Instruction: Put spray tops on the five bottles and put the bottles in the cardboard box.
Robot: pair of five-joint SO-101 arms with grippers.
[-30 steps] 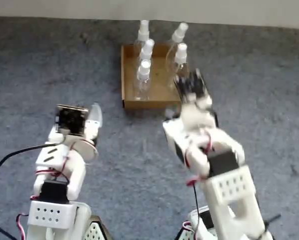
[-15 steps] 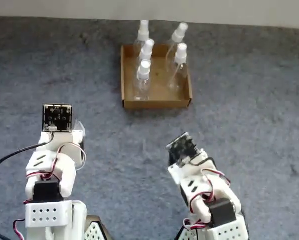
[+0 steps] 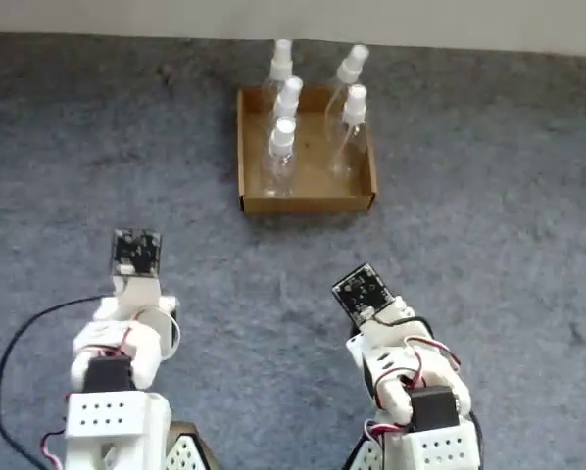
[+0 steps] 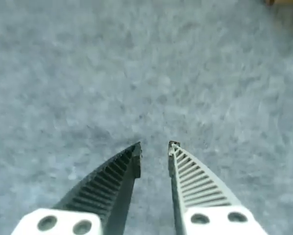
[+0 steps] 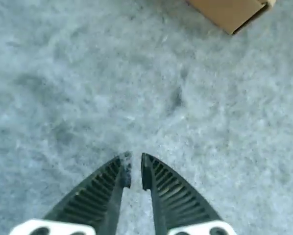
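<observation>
The cardboard box stands at the far middle of the grey carpet. Several clear bottles with white spray tops stand upright in it, among them a front one, a right one and a back one. Both arms are folded back at the near edge, well apart from the box. In the left wrist view my left gripper hangs over bare carpet, slightly open and holding nothing. My right gripper also hangs over carpet, its fingertips nearly together and nothing between them. A corner of the box lies beyond it.
Grey carpet covers the whole table, with open room on both sides of the box and between the box and the arms. A pale wall runs along the far edge. A black cable trails beside the left arm.
The right arm has drawn back from the box to the near edge and folded down. The left arm has also pulled back and lowered. The bottles and box have stayed still.
</observation>
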